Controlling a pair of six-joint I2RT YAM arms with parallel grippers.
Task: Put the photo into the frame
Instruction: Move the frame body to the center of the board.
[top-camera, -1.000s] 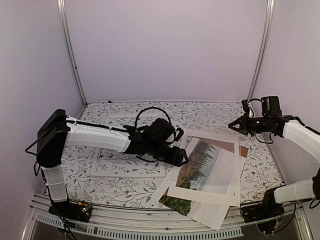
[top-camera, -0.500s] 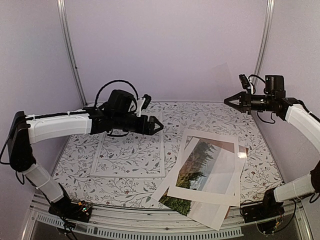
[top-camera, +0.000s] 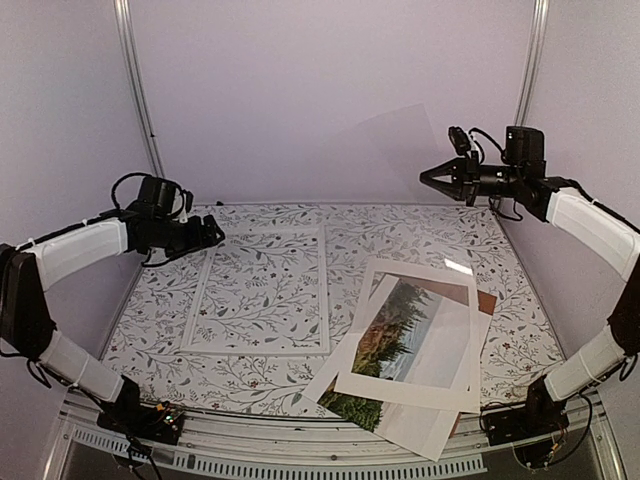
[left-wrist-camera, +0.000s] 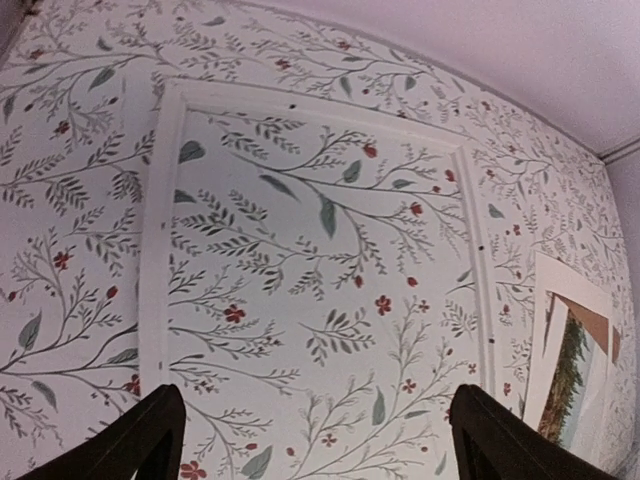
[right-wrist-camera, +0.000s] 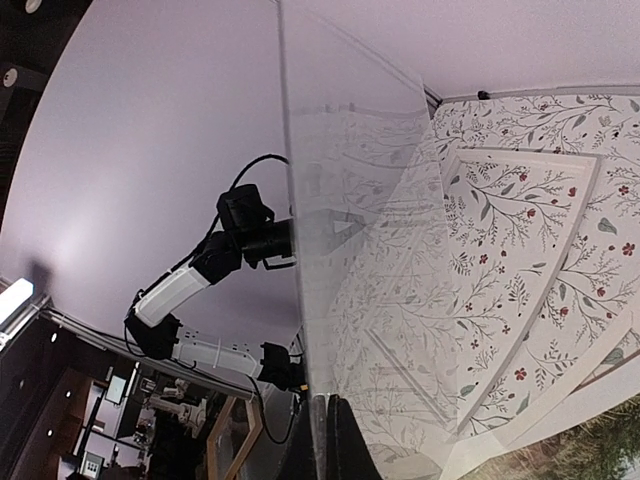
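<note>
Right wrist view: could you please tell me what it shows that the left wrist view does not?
Only the right wrist view shows the clear pane pinched in the shut right gripper, with the left arm beyond it. Only the left wrist view shows the brown backing board. Both show the frame lying on the table and a bit of the photo.

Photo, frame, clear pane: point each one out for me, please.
photo (top-camera: 405, 330): top external view, on the printed landscape showing through the mat's window.
frame (left-wrist-camera: 152, 250): left wrist view, on its white left rail.
clear pane (right-wrist-camera: 360, 200): right wrist view, mid-sheet, on the see-through face.
</note>
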